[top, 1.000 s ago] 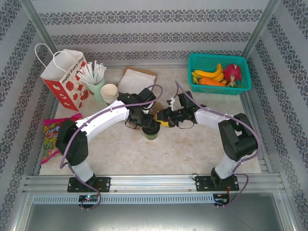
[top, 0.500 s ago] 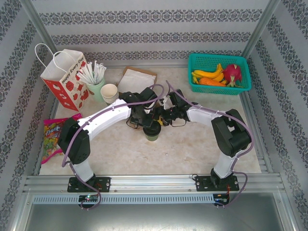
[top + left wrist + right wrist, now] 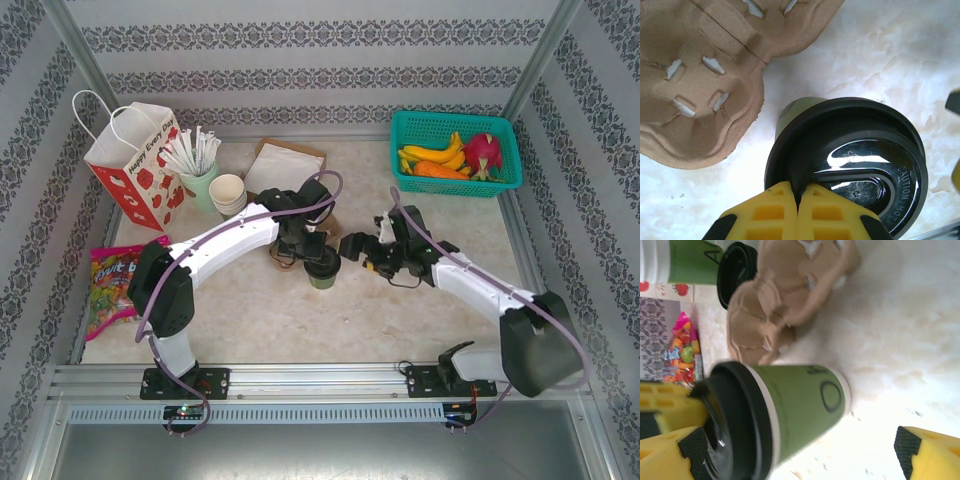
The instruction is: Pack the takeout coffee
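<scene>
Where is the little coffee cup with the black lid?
In the top view the takeout coffee stands mid-table, the left gripper shut on its lid rim, beside a cardboard cup carrier.

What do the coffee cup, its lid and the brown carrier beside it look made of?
Cup: matte green paper, apparently, with a pale base rim. Lid: glossy black plastic, judging by sharp highlights and embossed lettering. Carrier: rough brown moulded pulp, fibrous with torn-looking slots.

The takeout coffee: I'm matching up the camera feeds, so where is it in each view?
Top external: takeout coffee near the picture's centre.
Left wrist: lower right, its black lid seen from above.
Right wrist: lower centre, appearing sideways.
Shared landmark: brown cardboard carrier beside it in both wrist views.
</scene>
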You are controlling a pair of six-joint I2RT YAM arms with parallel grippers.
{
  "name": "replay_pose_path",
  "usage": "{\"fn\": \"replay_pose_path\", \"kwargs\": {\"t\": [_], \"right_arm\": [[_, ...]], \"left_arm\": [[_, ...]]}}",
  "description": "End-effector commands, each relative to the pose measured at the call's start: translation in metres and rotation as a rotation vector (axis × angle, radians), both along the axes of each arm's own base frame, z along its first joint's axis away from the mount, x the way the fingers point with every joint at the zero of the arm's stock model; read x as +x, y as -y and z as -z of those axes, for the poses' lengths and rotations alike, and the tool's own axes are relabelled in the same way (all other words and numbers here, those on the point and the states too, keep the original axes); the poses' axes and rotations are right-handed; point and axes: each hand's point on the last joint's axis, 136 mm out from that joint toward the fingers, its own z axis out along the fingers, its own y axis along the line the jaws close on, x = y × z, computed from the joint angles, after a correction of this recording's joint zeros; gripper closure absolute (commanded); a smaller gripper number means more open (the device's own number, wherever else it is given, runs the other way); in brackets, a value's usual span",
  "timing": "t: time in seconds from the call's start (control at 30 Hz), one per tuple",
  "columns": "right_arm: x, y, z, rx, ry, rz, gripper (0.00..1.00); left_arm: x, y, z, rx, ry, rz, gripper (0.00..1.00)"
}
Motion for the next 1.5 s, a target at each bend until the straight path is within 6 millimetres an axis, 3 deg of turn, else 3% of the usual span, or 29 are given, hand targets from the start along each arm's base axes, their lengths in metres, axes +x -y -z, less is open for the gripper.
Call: {"fn": "replay_pose_path", "kwargs": {"t": [0.0, 0.23, 0.5, 0.77, 1.0, 1.17, 1.27, 1.47], "right_arm": [[-0.014, 0.011, 0.006, -0.039, 0.059, 0.005, 0.02], [-0.04, -0.007, -0.012, 0.02, 0.197, -0.131, 0.02], [-0.032, -0.027, -0.015, 0.064, 0.271, -0.135, 0.03], [-0.03, -0.037, 0.003, 0.063, 0.241, -0.161, 0.06], [-0.022, -0.03, 0.025, -0.036, 0.22, -0.123, 0.11], [-0.025, 0.001, 0.069, -0.23, 0.126, -0.024, 0.15], [-0.031, 0.011, 0.084, -0.265, 0.086, 0.004, 0.16], [-0.032, 0.019, 0.087, -0.295, 0.062, 0.024, 0.18]], "left_arm": [[-0.005, -0.009, 0.02, 0.078, -0.056, -0.059, 1.0], [-0.004, -0.008, 0.021, 0.072, -0.058, -0.082, 1.0], [-0.005, -0.007, 0.025, 0.07, -0.067, -0.088, 1.0], [-0.006, -0.008, 0.027, 0.075, -0.071, -0.085, 1.0], [-0.008, -0.006, 0.03, 0.068, -0.084, -0.083, 1.0], [-0.014, -0.008, 0.04, 0.08, -0.112, -0.075, 1.0], [-0.021, -0.01, 0.051, 0.096, -0.144, -0.062, 1.0], [-0.02, -0.013, 0.056, 0.127, -0.139, -0.047, 1.0]]}}
